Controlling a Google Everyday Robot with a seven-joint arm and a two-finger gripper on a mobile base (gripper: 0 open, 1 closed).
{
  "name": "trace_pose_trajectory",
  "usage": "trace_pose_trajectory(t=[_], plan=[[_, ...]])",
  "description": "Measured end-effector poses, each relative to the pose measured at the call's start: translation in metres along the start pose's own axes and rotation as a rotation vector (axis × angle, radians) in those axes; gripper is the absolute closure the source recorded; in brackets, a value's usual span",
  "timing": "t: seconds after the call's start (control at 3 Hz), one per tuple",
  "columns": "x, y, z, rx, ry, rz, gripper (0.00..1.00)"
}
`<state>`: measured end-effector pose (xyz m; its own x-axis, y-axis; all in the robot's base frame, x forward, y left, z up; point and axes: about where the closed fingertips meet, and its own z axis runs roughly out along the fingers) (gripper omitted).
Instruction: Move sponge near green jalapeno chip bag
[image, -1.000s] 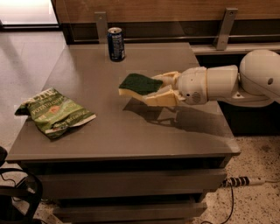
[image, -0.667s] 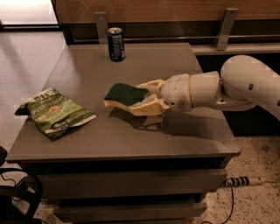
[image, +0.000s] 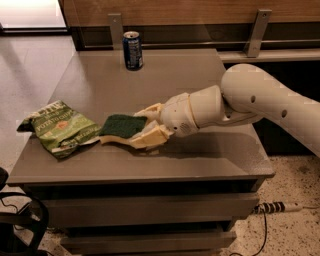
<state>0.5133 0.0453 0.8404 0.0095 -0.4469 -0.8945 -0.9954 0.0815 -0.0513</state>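
Containers: blue soda can (image: 132, 50) upright at the 12 o'clock end of the gray table (image: 200, 75), top looks closed, contents not visible. Green jalapeno chip bag (image: 60, 127) lies flat and crumpled at the table's 9 o'clock side, white lettering and an orange-red round mark facing up; what is inside it can't be told.

Surroundings: white arm (image: 270, 100) reaches in from 3 o'clock, low across the table. Two metal brackets (image: 257, 32) on the wood panel behind the table at 12 o'clock. Power strip (image: 277, 206) with cable on the floor at 4 o'clock. Nothing sits between sponge and bag; can is well apart from both.

Sponge (image: 122, 126): dark green scouring top facing up, pale yellow foam edge below, wavy outline, roughly level. It is near the table's 7 o'clock area, just beside the bag's 3 o'clock edge; touching or not, can't tell, nor whether it rests on the table.

Gripper (image: 142, 127): just at 3 o'clock of the sponge, jaws part-way apart and closed around the sponge's 3 o'clock end, one finger (image: 150, 110) on the far side, the other on the near side.
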Motion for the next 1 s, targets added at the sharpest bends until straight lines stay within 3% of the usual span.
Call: trace_pose_trajectory(t=[0.33,0.67,1.0], plan=[[-0.0012,0.0009,0.0014,-0.003,0.000,-0.002,0.82],[-0.0023,0.0018,0.0026,-0.005,0.000,-0.004,0.58],[-0.0037,0.0032,0.0045,-0.010,0.000,-0.007,0.26]])
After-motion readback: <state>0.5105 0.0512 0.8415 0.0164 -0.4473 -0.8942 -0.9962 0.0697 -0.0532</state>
